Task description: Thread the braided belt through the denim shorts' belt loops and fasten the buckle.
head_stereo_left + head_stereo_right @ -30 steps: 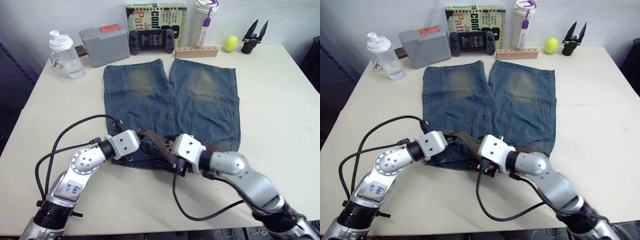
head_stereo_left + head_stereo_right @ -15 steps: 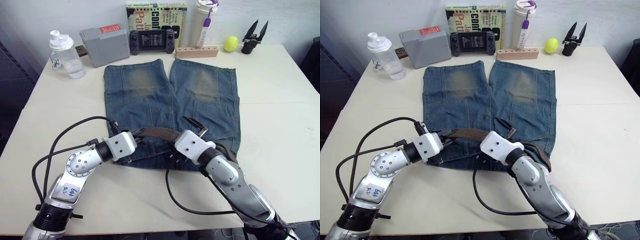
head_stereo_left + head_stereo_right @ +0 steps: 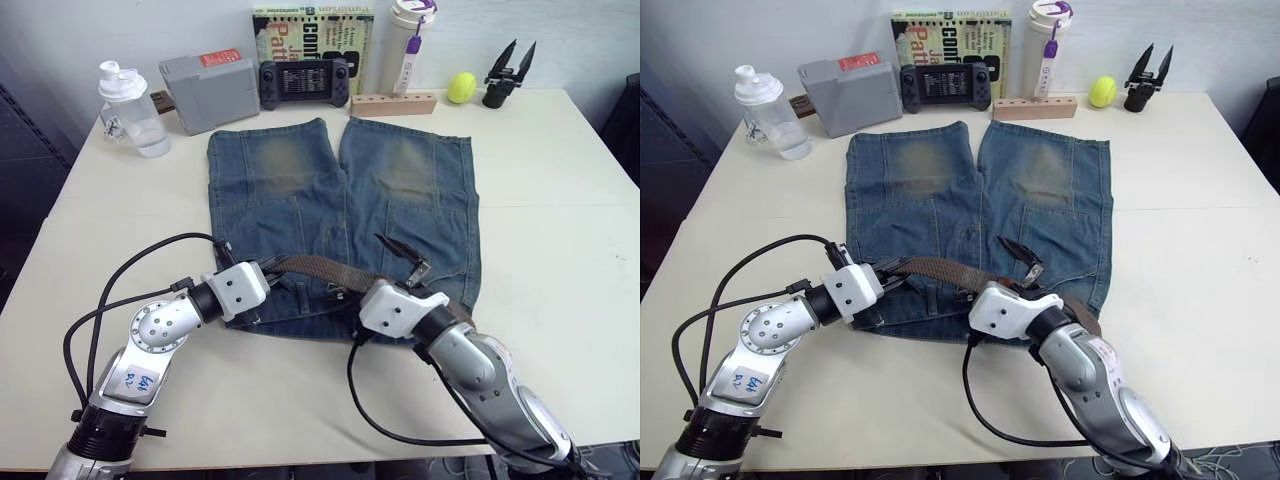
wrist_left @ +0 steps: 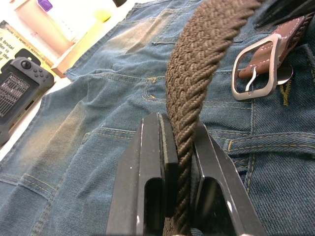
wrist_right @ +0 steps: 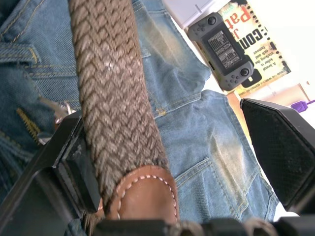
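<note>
Since half a second ago: right gripper (image 3: 405, 258) shifted toward 3 o'clock, fingers spread wide, gripping nothing; left gripper (image 4: 177, 162) clamped on braided belt (image 3: 325, 268) across denim shorts (image 3: 340, 190) waistband at 6 o'clock; buckle (image 4: 256, 69) unfastened; loop threading unconfirmed.

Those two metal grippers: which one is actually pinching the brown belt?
The left gripper: it is shut on the braided belt above the denim shorts. The right gripper stands open, the belt lying loose between.
</note>
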Controlling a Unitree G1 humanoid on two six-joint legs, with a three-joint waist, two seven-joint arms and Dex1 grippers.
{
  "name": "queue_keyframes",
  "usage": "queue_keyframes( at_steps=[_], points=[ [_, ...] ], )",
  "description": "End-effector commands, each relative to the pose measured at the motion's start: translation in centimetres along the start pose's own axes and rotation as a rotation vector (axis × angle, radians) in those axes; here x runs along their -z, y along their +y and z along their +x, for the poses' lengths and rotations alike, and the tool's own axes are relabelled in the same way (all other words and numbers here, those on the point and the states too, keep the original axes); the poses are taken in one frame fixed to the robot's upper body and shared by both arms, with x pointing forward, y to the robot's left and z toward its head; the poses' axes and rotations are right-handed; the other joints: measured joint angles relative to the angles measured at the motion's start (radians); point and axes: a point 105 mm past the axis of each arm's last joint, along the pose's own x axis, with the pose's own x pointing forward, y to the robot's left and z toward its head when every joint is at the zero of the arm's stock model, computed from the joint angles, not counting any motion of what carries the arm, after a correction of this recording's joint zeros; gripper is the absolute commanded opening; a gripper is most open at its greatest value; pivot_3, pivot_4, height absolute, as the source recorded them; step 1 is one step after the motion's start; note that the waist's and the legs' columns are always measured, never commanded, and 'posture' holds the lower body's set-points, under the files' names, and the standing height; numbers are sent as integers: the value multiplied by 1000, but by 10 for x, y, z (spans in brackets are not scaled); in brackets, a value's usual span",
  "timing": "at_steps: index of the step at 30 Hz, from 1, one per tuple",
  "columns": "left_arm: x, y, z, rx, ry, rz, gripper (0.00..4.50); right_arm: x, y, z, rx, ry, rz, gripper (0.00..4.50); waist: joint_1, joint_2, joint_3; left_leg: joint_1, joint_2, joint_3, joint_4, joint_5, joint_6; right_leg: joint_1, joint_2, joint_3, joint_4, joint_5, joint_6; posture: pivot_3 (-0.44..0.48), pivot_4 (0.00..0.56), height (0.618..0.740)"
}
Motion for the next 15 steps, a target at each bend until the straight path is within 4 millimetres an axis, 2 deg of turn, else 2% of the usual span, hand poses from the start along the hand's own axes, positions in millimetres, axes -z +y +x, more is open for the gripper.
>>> queue_keyframes(
  at_steps=[1,4,11,12,14,15],
  points=[
    [-4,4,-2,-23,-13,20,395,-11,-11,-6,40,-42,-38,4500,0,0,0,0,0,0,0,0,0,0,0,0,0,0,0,0,150,726],
    [-4,4,-2,-23,-11,22,355,-12,-11,-7,37,-44,-42,3611,0,0,0,0,0,0,0,0,0,0,0,0,0,0,0,0,150,726],
    [-1,4,-2,-28,3,24,355,-14,-10,-10,20,-53,-68,308,0,0,0,0,0,0,0,0,0,0,0,0,1,0,0,0,150,726],
    [-1,5,-2,-28,4,24,355,-14,-9,-11,18,-54,-68,22,0,0,0,0,0,0,0,0,0,0,0,0,1,0,0,0,150,726],
    [1,6,-2,-35,11,26,355,-14,-8,-10,10,-57,-68,22,0,0,0,0,0,0,1,0,0,0,0,0,1,0,0,0,150,726],
    [0,7,-2,-44,8,25,662,-14,-8,-10,3,-61,-72,3,0,0,0,0,0,0,1,0,0,0,0,0,2,0,0,0,150,726]
  ],
)
